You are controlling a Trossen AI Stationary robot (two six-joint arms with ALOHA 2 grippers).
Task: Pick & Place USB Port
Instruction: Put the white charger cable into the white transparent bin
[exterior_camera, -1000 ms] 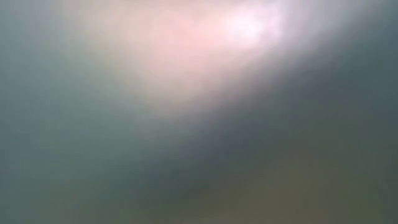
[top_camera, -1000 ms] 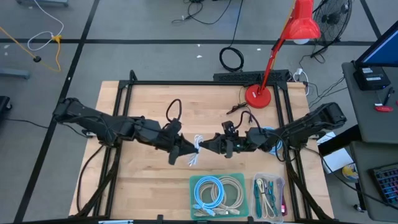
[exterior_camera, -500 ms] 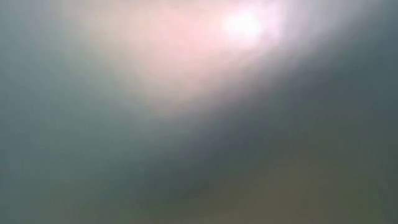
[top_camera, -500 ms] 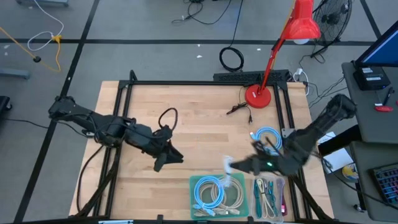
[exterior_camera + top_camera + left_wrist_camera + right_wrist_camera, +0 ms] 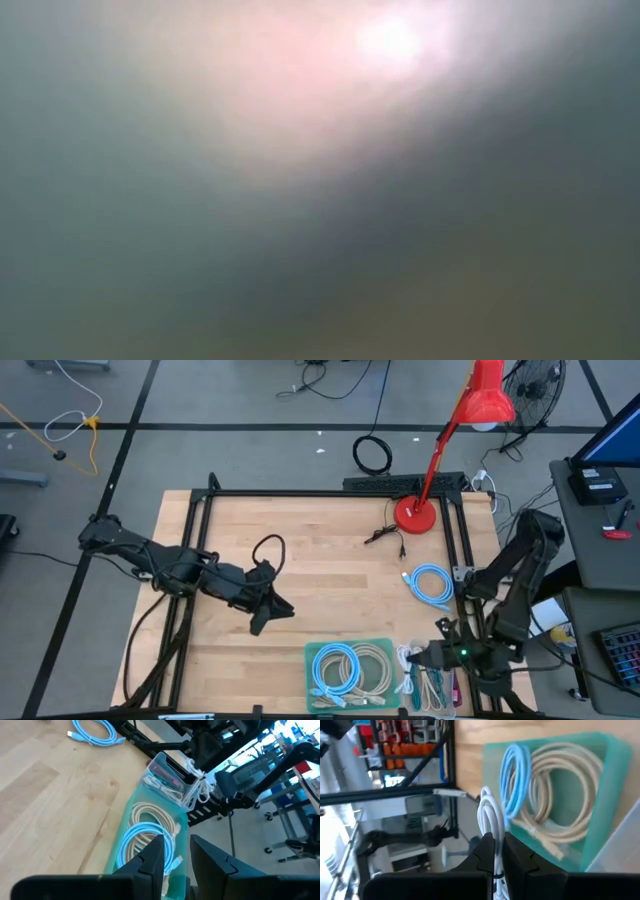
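Two bins sit side by side at the table's near edge: a green bin [image 5: 349, 667] holding one blue and one beige coil, and a clear bin [image 5: 432, 675] with a few thin cables, too tangled to count. One more blue coil [image 5: 430, 584] lies loose on the wood beside the right frame rail. Most of the table [image 5: 320, 530] is bare, so the middle offers free room; a red lamp [image 5: 412, 514] stands at the far edge. The right gripper [image 5: 415, 658] hangs over the clear bin, fingers clenched on a white cable [image 5: 490, 820]. The left gripper [image 5: 268, 616] hovers left of centre with a narrow gap between its fingers [image 5: 152, 857], grasping nothing. The low view is a blur.
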